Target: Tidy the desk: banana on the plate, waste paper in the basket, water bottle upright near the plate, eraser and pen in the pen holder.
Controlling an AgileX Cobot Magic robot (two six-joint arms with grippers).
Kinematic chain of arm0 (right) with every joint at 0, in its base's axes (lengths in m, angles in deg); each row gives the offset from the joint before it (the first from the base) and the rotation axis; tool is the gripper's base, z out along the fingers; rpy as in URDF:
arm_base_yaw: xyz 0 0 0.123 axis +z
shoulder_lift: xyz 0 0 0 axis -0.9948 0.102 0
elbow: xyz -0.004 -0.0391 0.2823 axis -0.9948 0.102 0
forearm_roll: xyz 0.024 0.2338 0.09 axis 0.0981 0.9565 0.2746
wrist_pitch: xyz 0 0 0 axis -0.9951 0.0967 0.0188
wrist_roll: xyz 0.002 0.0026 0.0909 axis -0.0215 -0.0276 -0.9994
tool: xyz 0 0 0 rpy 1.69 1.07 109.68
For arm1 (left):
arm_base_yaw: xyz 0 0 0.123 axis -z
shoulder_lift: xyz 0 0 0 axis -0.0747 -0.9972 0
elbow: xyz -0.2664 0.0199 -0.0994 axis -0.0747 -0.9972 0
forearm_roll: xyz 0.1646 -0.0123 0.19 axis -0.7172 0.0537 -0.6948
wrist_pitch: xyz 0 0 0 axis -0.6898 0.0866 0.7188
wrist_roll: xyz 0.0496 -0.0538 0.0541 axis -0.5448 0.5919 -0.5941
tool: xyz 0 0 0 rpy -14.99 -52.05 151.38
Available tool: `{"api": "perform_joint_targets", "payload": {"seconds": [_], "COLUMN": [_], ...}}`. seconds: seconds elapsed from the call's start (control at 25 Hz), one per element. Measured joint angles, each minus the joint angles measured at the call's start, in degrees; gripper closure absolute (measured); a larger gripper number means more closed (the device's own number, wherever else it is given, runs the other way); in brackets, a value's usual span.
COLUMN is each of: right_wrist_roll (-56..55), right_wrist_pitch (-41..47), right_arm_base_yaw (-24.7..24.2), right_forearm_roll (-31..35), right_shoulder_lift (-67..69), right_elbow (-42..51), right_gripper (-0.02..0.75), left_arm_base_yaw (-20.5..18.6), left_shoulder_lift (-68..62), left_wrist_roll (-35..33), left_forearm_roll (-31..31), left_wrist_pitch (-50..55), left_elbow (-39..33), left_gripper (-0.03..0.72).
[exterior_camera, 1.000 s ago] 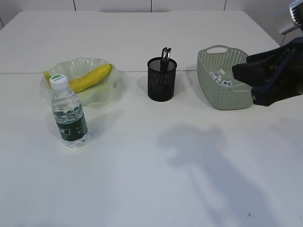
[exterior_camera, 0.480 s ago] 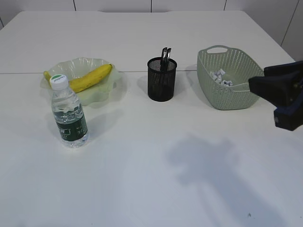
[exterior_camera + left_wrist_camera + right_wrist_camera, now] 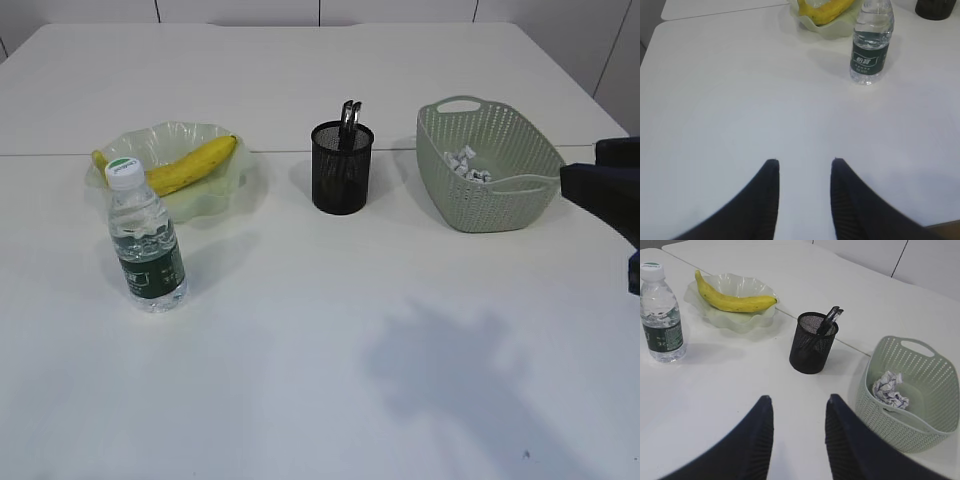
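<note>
The white desk [image 3: 330,380] is looking tidied; both claws, left claw [image 3: 802,167] and right claw [image 3: 797,405], are hanging open, empty. The water bottle [image 3: 146,240], smooth and tippy, is best gripped mid-body.

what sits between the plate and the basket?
The pen holder, standing apart from both, pen sticking out of its top. Otherwise bare table between plate and basket. Clearest in the exterior view.

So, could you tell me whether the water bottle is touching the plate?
Apart. The right wrist view shows bare table between the water bottle and the plate; in the exterior view the bottle merely overlaps the plate's rim.
</note>
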Motion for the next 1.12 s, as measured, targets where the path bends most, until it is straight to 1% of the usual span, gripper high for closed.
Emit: {"api": "perform_joint_targets", "payload": {"seconds": [0.44, 1.12], "right_wrist_roll": [0.2, 0.1], "right_wrist_pitch": [0.5, 0.5], "right_arm_base_yaw": [0.0, 0.0], "right_forearm_roll": [0.0, 0.0], "right_shoulder_lift": [-0.4, -0.4], "right_elbow": [2.7, 3.6], "right_gripper": [0.471, 0.471], "left_arm_base_yaw": [0.0, 0.0], "left_shoulder_lift": [0.0, 0.0], "left_wrist_roll": [0.0, 0.0], "left_forearm_roll": [0.0, 0.0], "left_wrist_pitch": [0.0, 0.0], "left_elbow": [0.0, 0.0], "left_gripper": [0.448, 0.448]}}
